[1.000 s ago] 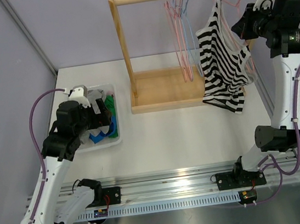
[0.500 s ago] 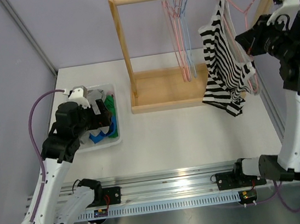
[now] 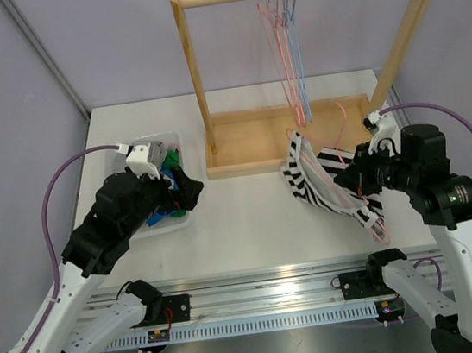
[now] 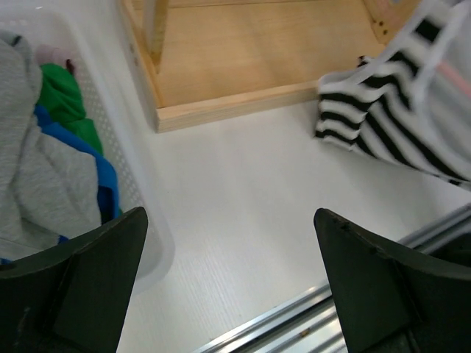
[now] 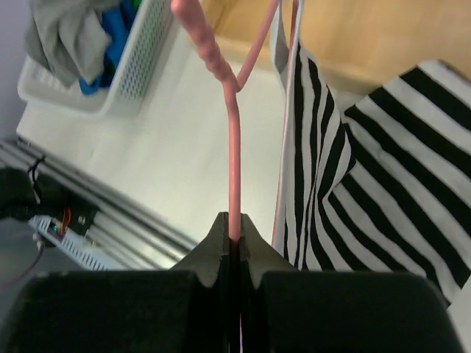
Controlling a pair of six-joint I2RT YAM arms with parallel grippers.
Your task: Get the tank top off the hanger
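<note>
Two fingers of the right gripper are pinched tight on the thin pink stem of the hanger, just below its hook, with no gap showing between them. From that stem the hanger runs out into the striped tank top, which is threaded on it and hangs bunched above the table, in front of the right half of the wooden rack. The left gripper stands wide open and holds nothing. It hovers beside the basket of clothes, fingers pointed toward the striped cloth.

Judging by this, the hanger is off the rail and the step in hand is stripping the garment from it. The next move likely calls for the left gripper to cross right, take a strap or hem, and pull while the right one holds the hanger firm.

Only the right wrist view shows the grip on the wire; from above the wrist hides it. Only the top view shows how far apart the arms are. The left wrist view shows the hem probably touching the rack's base, though the crop makes that uncertain.
</note>
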